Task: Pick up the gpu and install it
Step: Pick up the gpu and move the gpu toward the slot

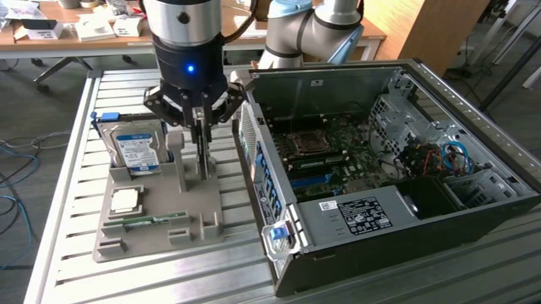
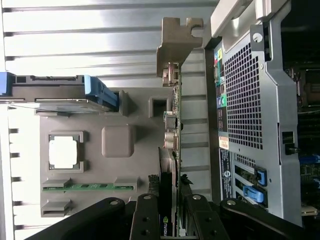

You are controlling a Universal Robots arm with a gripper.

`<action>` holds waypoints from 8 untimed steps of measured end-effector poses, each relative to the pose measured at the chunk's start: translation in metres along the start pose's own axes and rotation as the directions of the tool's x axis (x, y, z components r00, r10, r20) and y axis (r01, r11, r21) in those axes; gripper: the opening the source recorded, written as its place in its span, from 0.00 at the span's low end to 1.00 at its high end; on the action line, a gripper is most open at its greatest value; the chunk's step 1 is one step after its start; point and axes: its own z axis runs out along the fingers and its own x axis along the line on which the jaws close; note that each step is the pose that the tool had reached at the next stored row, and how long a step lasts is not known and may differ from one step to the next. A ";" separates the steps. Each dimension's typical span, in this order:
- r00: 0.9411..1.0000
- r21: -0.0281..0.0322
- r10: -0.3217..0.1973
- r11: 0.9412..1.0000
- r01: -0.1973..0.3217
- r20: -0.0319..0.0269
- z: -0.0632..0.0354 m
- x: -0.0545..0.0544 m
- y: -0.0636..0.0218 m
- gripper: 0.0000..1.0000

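The gpu (image 1: 205, 166) hangs upright from my gripper above the grey holder tray (image 1: 161, 239), on the side nearest the computer. In the wrist view the gpu (image 2: 172, 130) is a thin dark strip seen edge-on, with its metal bracket (image 2: 176, 45) at the far end. My gripper (image 1: 199, 136) hangs straight down over the card, its fingers pinched on the upper edge. Seen from the wrist, the gripper (image 2: 172, 221) has a black finger on each side of the card. The card has been lifted out of the holder.
The open computer case (image 1: 381, 183) lies close beside the holder, at the exterior view's right, its motherboard (image 1: 334, 152) exposed. The holder carries a blue-labelled hard drive (image 1: 135, 149), a CPU (image 1: 125, 201) and a green memory stick (image 1: 152, 220). The case and the holder rest on a slatted metal table (image 1: 68, 190).
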 end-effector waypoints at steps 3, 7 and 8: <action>1.000 -0.006 0.000 1.000 0.000 0.001 -0.0089 0.000 0.0043 0.26; 1.000 -0.011 0.000 1.000 0.000 0.001 -0.0168 0.000 0.0081 0.26; 1.000 -0.012 0.000 1.000 0.000 0.001 -0.0188 0.000 0.0090 0.26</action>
